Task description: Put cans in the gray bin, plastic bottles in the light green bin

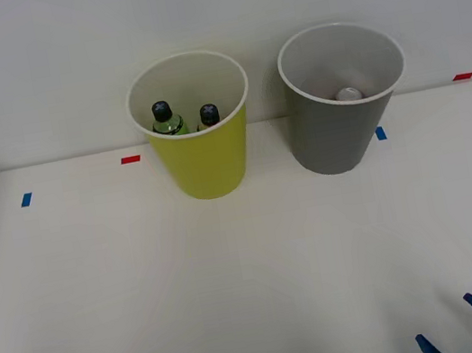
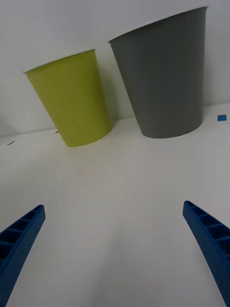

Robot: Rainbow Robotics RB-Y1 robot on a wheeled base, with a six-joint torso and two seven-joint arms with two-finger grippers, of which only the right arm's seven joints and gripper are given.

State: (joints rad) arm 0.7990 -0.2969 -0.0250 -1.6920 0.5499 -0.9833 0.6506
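Inside the light green bin (image 1: 205,159) I see both plastic bottles (image 1: 182,117); the can (image 1: 349,94) lies in the gray bin (image 1: 339,135). My right hand (image 2: 115,249) hangs wide open, empty, above bare desk (image 1: 147,293). Sorting looks finished.

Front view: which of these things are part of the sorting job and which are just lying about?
Job:
light green bin
gray bin
two plastic bottles in the light green bin
can in the gray bin
right claw, open

Lying about:
red tape marks
blue tape marks
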